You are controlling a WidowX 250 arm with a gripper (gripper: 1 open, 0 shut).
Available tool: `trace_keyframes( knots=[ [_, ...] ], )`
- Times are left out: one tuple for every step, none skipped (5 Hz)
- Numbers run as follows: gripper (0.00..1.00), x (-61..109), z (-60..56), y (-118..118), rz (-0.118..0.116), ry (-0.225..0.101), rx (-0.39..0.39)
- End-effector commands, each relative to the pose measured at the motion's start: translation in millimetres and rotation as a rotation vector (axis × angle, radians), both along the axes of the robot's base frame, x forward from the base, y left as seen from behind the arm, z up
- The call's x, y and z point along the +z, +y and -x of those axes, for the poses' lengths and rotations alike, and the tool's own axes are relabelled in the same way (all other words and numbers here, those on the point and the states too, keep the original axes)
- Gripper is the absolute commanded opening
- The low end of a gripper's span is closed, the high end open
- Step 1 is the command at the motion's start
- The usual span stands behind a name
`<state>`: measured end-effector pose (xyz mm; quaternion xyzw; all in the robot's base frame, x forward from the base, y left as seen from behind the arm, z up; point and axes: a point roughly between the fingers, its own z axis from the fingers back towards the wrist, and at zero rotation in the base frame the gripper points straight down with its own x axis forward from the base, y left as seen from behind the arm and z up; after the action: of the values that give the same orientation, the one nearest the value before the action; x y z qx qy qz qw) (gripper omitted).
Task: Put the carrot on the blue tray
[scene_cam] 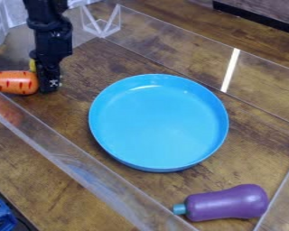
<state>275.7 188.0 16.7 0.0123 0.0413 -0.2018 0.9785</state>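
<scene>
Carrot (pixel 12 83) lifted just off the wooden table at the far left, orange body pointing toward the left picture edge, dark grooves visible across it. Leafy end hidden behind the gripper (pixel 44 84). Not on the blue tray (pixel 213 140); well apart from it, bare wood between the two.

Gripper pointing straight down, black, fingertips a little above the table right at the carrot's right end. Fingers (pixel 47 82) drawn in close around that end, pinching the carrot there by the look of it; exact contact too small to confirm. Carrot's orange body sticking out to the left of the fingers, roughly level.

Arm (pixel 48 36) rising vertically above the gripper, black, running out of the top of the picture.

Blue tray sitting flat mid-table, round, shallow, raised rim, nothing inside it. Right of the gripper, not touching it.

Purple eggplant (pixel 228 203) lying on its side near the bottom right, below the tray's lower rim, close to it but apart. Small blue-green stem end pointing left.

Clear plastic wall (pixel 62 153) running diagonally along the near-left edge of the table, just below the carrot and the tray. Another clear panel edge at the far right. Bright white glare streak on the wood right of the tray's upper rim. Clear angular object at the top, behind the arm, too indistinct to identify.
</scene>
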Motion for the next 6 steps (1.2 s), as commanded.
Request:
trace_keyframes(
  knots=[
    [0.0,5.4,10.4,-2.3,0.009,0.034,0.048],
    [0.0,23.7,6.3,-17.3,-0.013,0.029,0.042],
    [0.0,40.6,2.6,-28.2,-0.024,0.035,0.048],
    [0.0,53.2,-0.6,-38.7,-0.037,0.037,0.045],
    [0.0,67.6,-4.7,-55.1,-0.052,0.035,0.032],
    [0.0,80.5,-9.1,-71.2,-0.066,0.027,0.01]
  ],
)
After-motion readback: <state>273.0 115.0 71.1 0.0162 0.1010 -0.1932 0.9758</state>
